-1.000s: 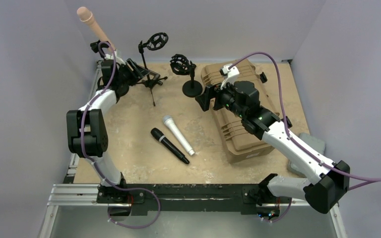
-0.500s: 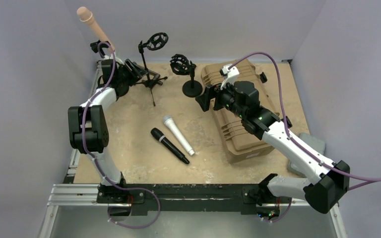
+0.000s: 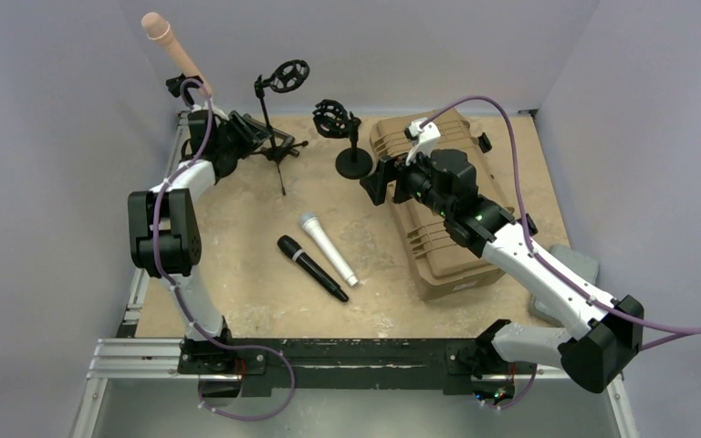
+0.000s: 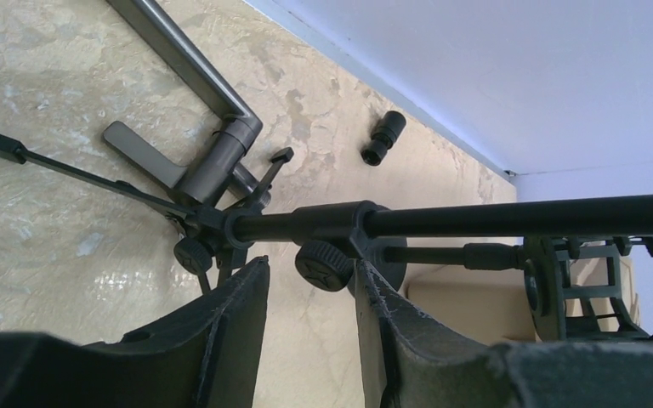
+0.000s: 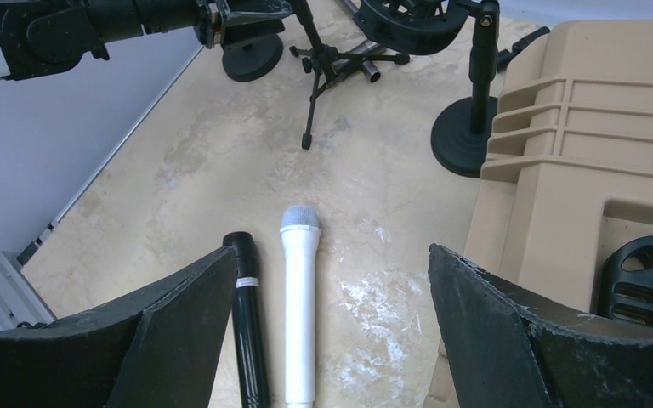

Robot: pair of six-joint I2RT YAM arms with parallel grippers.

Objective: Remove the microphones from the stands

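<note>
The left gripper (image 4: 306, 272) has its dark padded fingers (image 4: 238, 323) drawn narrow on either side of a small black round knob (image 4: 321, 265) on the thin black metal tripod stand (image 4: 493, 217). Whether they press the knob cannot be told. The peach-coloured handheld microphone (image 3: 166, 41) sits tilted in a black stand clip (image 3: 181, 87), left of and beyond those fingers. The right gripper (image 5: 332, 253) is spread wide and holds nothing. Below and between its fingers lies a white cylindrical microphone (image 5: 299, 306). A black cylindrical microphone (image 5: 248, 331) lies just beside it, nearer the left finger. A tan ribbed plastic case (image 5: 578, 144) sits by the right finger.
</note>
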